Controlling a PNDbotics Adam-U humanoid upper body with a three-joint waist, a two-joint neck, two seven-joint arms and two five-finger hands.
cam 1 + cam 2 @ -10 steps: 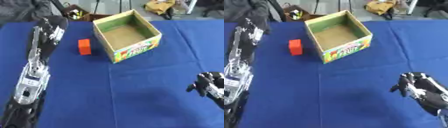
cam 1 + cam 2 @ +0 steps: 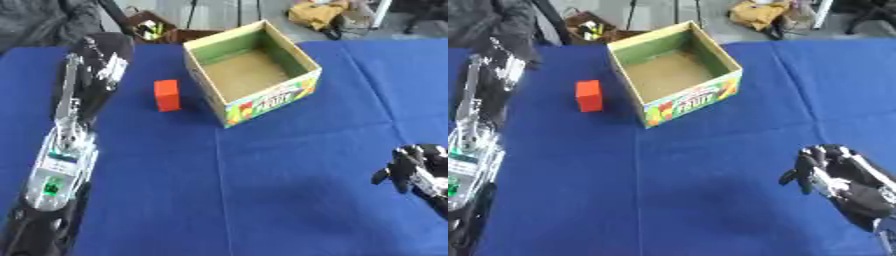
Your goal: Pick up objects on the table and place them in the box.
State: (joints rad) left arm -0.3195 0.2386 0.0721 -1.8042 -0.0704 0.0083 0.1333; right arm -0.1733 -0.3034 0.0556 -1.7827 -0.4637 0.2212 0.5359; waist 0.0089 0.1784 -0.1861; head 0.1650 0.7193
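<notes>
In the left eye view, a blue table (image 2: 262, 190) fills most of the scene. An open cardboard box (image 2: 251, 72) with a green inner wall and a colourful printed front stands toward the far side, turned at an angle, and nothing shows inside it. Just beside the box, on its left and not touching it, an orange block (image 2: 167, 95) stands upright on the cloth. The left arm (image 2: 66, 150) runs up the left side of the table from the near corner toward the far edge, ending in the left hand (image 2: 103, 57), which lies left of the block and apart from it. Whether its fingers are curled or straight cannot be told. At the right edge, near the lower corner, the right hand (image 2: 418, 170) appears only in part.

In the right eye view, the right hand shows more fully: its fingers (image 2: 807, 172) are bent downward, relaxed, and they hold nothing. It hangs over bare cloth, well apart from both box and block. The left hand sits at the far left, mostly dark and hard to read.
</notes>
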